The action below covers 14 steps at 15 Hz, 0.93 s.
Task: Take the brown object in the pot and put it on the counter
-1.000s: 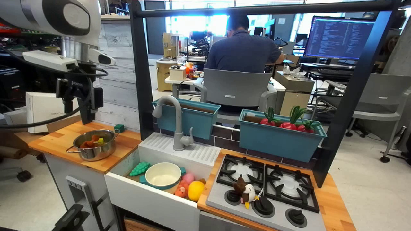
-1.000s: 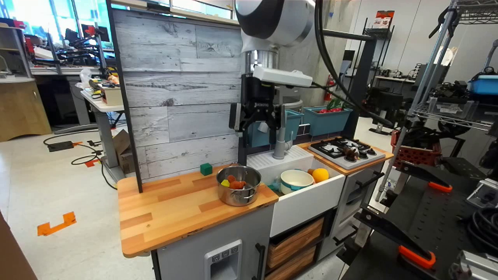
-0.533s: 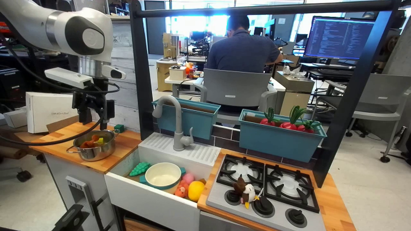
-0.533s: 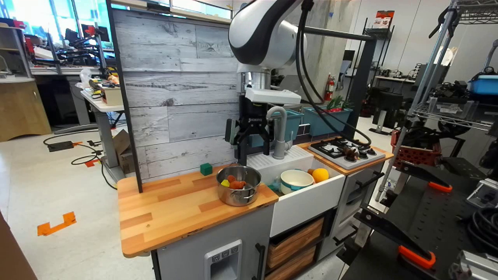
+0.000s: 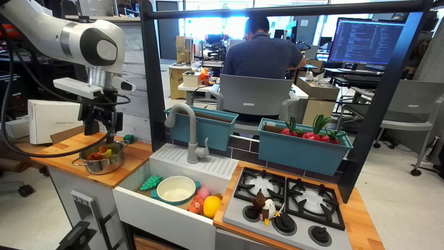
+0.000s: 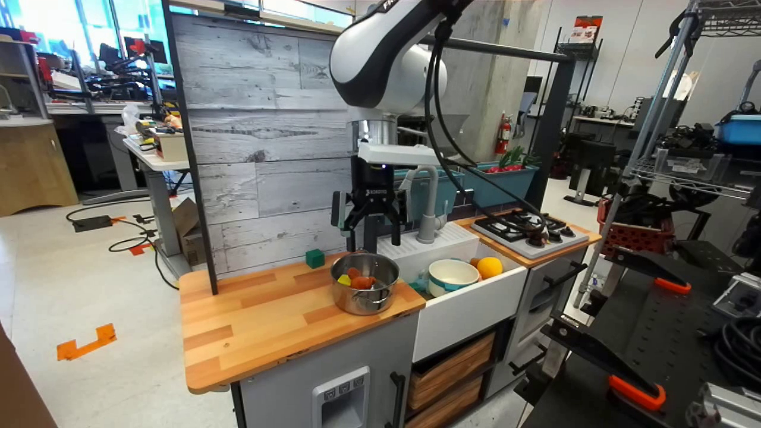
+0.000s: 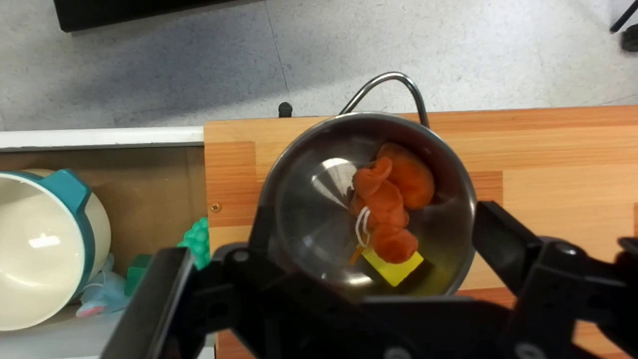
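Note:
The brown object is a soft orange-brown lump with a white loop. It lies in the shiny silver pot, against a second rounded brown part, with a yellow piece partly under it. The brown object also shows in both exterior views. The pot stands on the wooden counter, near the sink. My gripper is open and empty, pointing down near the pot's back rim. In the wrist view my gripper has its fingers spread about as wide as the pot.
A green cube sits on the counter behind the pot. The white sink holds a pale dish and toys. A grey faucet rises beside the gripper. A wood-pattern wall stands behind the counter.
My gripper has come down toward the pot, moving right in an exterior view and left in an exterior view. It stays open. The pot and its contents have not moved.

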Tool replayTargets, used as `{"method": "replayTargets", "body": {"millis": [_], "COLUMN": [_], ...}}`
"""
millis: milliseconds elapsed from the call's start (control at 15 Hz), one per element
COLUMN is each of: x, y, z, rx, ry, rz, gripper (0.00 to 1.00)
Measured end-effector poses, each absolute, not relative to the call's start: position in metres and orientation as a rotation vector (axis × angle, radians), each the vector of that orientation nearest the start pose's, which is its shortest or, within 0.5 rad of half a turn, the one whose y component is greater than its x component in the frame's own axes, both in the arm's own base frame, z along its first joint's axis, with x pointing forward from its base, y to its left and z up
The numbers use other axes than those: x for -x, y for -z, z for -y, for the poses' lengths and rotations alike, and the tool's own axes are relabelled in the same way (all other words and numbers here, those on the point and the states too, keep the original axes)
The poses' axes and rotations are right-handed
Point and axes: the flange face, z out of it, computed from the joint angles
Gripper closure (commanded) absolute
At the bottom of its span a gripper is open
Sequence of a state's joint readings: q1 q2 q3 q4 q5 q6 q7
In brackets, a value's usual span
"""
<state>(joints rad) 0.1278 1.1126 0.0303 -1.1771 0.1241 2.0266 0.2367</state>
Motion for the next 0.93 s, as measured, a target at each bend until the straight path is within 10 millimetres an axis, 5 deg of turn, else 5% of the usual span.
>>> {"method": "replayTargets", "body": {"millis": [467,533,667,933], "x": [-0.707,-0.707,-0.71,-0.717], "y": [-0.02,-0.016,-0.011,-0.014], "z": [-0.136,-0.137,-0.138,-0.137], "rx": [3.052,3.056,3.061,3.064], "ry": [-0.477,-0.474,-0.46,-0.452], "rz": [-0.318,-0.326,-0.342,-0.362], "gripper": [0.04,0.28,0.31,0.61]}}
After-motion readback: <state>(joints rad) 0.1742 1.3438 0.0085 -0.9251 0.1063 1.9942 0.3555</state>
